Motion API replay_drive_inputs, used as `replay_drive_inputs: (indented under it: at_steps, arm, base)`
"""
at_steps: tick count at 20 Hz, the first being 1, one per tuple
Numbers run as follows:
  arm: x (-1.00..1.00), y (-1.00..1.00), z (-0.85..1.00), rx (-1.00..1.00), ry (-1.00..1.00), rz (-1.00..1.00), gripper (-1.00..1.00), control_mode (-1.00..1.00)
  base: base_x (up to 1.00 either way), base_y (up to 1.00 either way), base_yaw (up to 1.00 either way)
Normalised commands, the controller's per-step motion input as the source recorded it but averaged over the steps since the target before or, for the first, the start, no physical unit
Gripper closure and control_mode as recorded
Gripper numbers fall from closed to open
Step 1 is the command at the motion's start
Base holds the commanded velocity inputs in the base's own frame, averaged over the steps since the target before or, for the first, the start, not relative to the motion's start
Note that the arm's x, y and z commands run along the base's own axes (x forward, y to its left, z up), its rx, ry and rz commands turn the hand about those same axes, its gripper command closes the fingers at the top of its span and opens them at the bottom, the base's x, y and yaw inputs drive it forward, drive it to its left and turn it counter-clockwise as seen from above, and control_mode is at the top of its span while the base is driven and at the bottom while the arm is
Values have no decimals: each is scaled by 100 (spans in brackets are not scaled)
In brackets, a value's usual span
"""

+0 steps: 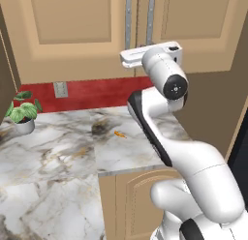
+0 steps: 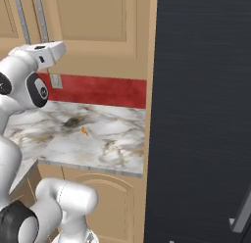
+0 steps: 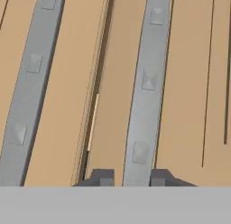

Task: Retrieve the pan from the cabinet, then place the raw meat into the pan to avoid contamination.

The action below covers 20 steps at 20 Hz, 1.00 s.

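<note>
The tan cabinet (image 1: 72,31) fills the wall above the counter, both panelled doors closed. Its two silver bar handles (image 1: 128,16) (image 1: 150,16) run down the middle seam. My gripper (image 3: 131,178) is up against the doors, open. Its dark fingertips (image 3: 101,177) stand either side of the right handle (image 3: 146,83), and the left handle (image 3: 31,83) lies beside it. From the base the white hand (image 1: 145,54) (image 2: 49,50) sits at the lower ends of the handles. The pan is hidden. A small orange item (image 1: 119,134) (image 2: 84,131) lies on the marble counter (image 1: 58,152); I cannot tell what it is.
A potted plant (image 1: 22,112) stands at the counter's back left, to the left of a wall outlet (image 1: 60,89) on the red backsplash. A tall dark panel (image 2: 201,114) walls off the right side. A lower cupboard with an arched door (image 1: 133,200) is under the counter edge.
</note>
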Motion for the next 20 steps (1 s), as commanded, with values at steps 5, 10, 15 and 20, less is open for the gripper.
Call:
replay_drive_inputs:
  at_steps: [5, 10, 15, 20]
  arm:
    - [-25, 0, 0, 0, 11, 1, 100, -100]
    - [-48, 0, 0, 0, 13, 0, 100, -100]
    - [-61, 0, 0, 0, 14, 0, 100, -100]
    - [-71, -1, 0, 0, 14, 0, 100, -100]
  base:
    - [0, 0, 0]
    - [0, 0, 0]
    - [0, 0, 0]
    - [0, 0, 0]
